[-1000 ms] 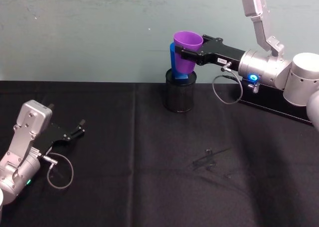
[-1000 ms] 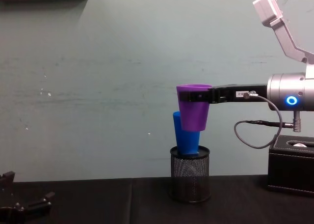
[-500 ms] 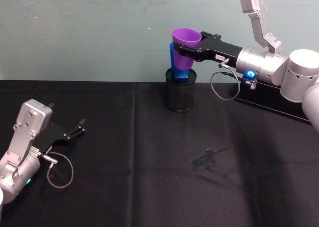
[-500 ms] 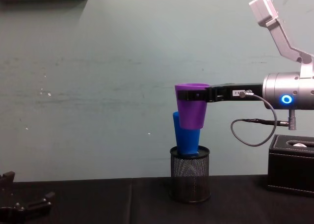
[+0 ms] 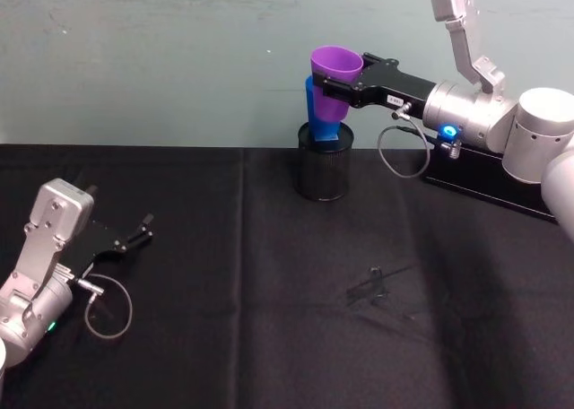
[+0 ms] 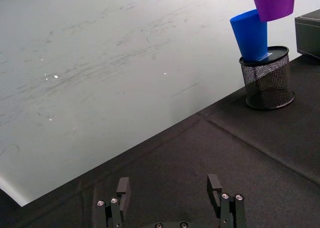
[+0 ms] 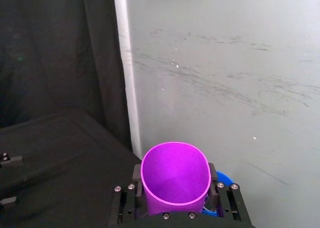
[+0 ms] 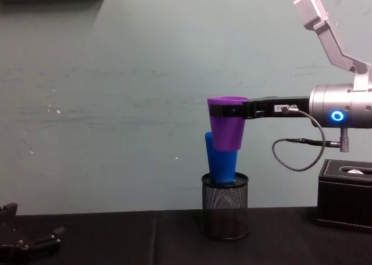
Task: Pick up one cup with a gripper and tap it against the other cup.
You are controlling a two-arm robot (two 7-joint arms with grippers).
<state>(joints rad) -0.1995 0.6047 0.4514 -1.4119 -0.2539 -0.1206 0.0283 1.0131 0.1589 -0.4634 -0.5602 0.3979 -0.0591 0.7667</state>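
The purple cup [image 5: 334, 84] [image 8: 227, 124] [image 7: 174, 178] [image 6: 273, 1] hangs upright in the air, with my right gripper [image 5: 334, 86] [image 8: 224, 110] [image 7: 175, 208] shut on it just under its rim. The blue cup [image 8: 221, 159] [image 6: 251, 34] [image 5: 311, 113] stands upright on top of a black wire-mesh holder [image 5: 325, 167] [image 8: 225, 205] at the back of the table. The purple cup overlaps the blue cup's upper part in the chest view; whether they touch I cannot tell. My left gripper [image 5: 143, 230] [image 6: 170, 188] rests open near the table's front left.
A black cloth covers the table [image 5: 269, 319]. A black box [image 8: 346, 192] [image 5: 489, 180] stands at the back right, under my right arm. A pale green wall [image 8: 116, 102] rises just behind the holder.
The right gripper has carried the purple cup a little up and toward the left, closer over the blue cup. The left arm has not moved.
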